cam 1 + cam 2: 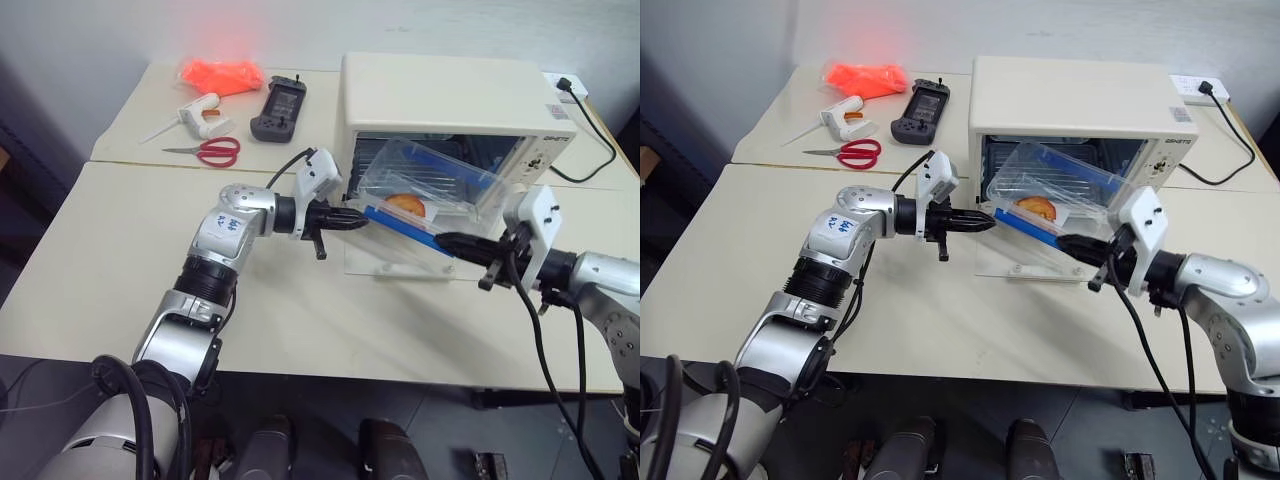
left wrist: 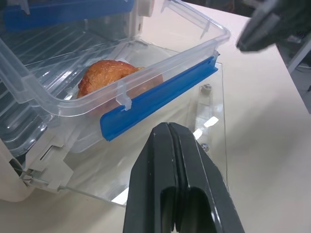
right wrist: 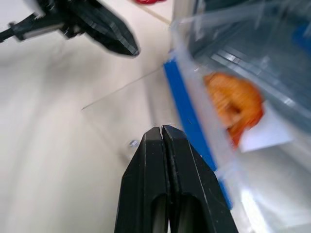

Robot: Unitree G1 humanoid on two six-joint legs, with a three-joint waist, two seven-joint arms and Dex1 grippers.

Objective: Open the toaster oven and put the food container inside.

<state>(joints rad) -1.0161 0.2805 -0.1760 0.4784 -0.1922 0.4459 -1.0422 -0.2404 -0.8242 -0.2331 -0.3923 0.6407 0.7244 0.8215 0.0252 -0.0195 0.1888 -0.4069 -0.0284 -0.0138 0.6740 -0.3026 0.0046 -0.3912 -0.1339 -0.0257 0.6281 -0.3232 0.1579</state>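
The food container (image 1: pixel 425 190) sat tilted, half inside the toaster oven (image 1: pixel 450 100), centre-right of frame. Both grippers, left (image 1: pixel 355 222) nearer and right (image 1: pixel 450 243), were closed on nothing, just beside its blue front edge.

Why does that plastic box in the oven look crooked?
The box sits tilted, half inside the oven, its near blue-clipped edge down on the open glass door. Both shut hands, left and right, are off it.

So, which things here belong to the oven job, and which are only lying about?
For the job:
- toaster oven, door open
- food container, tilted in the oven opening
- left end effector and right end effector, both shut, holding nothing

Lying about:
- red scissors
- black handheld controller
- orange bag
- white tool
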